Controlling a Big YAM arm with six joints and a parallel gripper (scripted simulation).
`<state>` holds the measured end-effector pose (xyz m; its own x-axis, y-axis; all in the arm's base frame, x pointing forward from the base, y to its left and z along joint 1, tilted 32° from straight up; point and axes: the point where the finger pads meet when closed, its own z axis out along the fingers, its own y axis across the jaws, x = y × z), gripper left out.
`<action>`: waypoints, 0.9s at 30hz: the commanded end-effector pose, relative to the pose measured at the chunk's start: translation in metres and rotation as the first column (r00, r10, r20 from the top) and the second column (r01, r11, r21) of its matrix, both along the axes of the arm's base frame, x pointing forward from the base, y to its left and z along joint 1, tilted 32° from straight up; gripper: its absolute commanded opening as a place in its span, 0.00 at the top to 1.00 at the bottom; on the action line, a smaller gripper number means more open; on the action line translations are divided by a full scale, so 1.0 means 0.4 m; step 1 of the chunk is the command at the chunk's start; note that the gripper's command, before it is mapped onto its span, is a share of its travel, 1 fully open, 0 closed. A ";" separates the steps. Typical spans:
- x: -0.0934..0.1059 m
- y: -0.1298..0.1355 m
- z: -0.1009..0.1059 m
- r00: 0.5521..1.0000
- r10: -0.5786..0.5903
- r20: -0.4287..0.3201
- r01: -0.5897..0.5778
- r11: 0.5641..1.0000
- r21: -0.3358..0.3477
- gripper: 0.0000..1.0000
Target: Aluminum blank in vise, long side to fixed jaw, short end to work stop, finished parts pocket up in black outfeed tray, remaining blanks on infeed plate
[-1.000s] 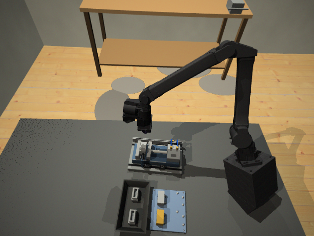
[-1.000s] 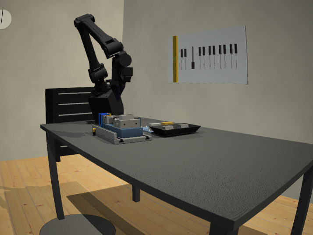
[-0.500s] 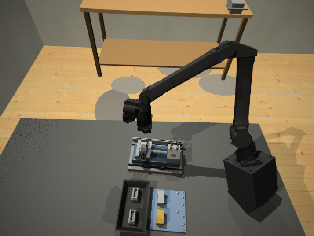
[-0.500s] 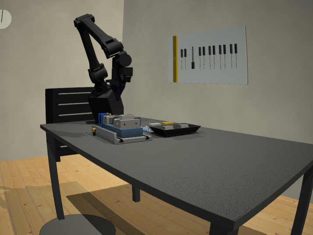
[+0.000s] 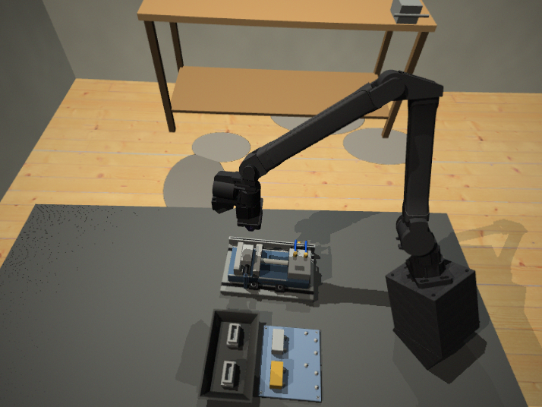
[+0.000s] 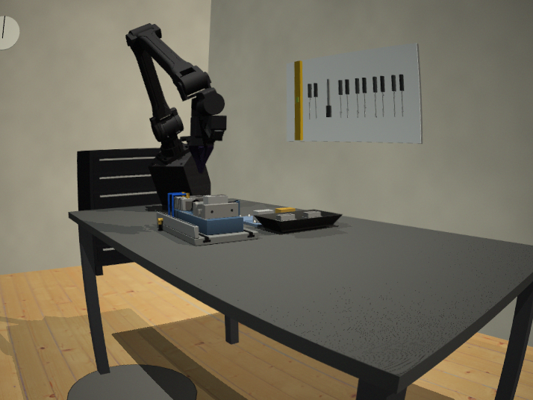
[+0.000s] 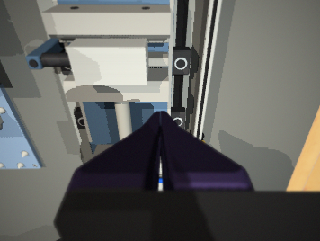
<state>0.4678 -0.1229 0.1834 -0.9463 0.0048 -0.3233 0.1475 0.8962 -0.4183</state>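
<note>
With its fingers closed on nothing, the gripper [image 5: 250,227] [image 6: 201,169] [image 7: 160,120] hovers above the vise [image 5: 271,279] [image 6: 222,225] [image 7: 96,121], the gray blank [image 5: 247,250] [image 6: 215,199] [image 7: 109,62] lying between its jaws, below and leftward, long axis near-to-far, so any nudge should probably go left or near.

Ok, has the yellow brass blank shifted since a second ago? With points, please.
No. In the top view the yellow brass blank [image 5: 275,374] [image 6: 285,210] lies where it did on the infeed plate [image 5: 300,385], beside the outfeed tray [image 5: 255,350].
</note>
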 end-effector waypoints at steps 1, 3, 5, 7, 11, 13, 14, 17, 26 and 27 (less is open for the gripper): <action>0.051 -0.018 0.027 0.999 -0.007 0.034 0.008 1.000 -0.005 1.00; 0.053 -0.023 0.023 0.999 -0.007 0.036 0.007 1.000 -0.006 1.00; 0.056 -0.028 0.017 0.999 -0.006 0.036 0.006 1.000 -0.006 1.00; 0.055 -0.032 0.008 0.999 -0.006 0.034 0.006 1.000 -0.006 1.00; 0.047 -0.039 -0.025 1.000 -0.005 0.018 0.005 1.000 -0.004 1.00; 0.044 -0.042 -0.041 1.000 -0.005 0.011 0.005 1.000 -0.003 1.00; 0.043 -0.044 -0.049 1.000 -0.005 0.008 0.005 1.000 -0.003 1.00; 0.042 -0.046 -0.055 1.000 -0.005 0.006 0.005 1.000 -0.002 1.00; 0.045 -0.065 -0.104 1.000 -0.005 -0.004 0.005 1.000 -0.001 1.00; 0.045 -0.067 -0.108 1.000 -0.005 -0.005 0.005 1.000 -0.001 1.00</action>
<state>0.4882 -0.1409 0.1635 -0.9357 0.0080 -0.3526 0.1643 0.8944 -0.4159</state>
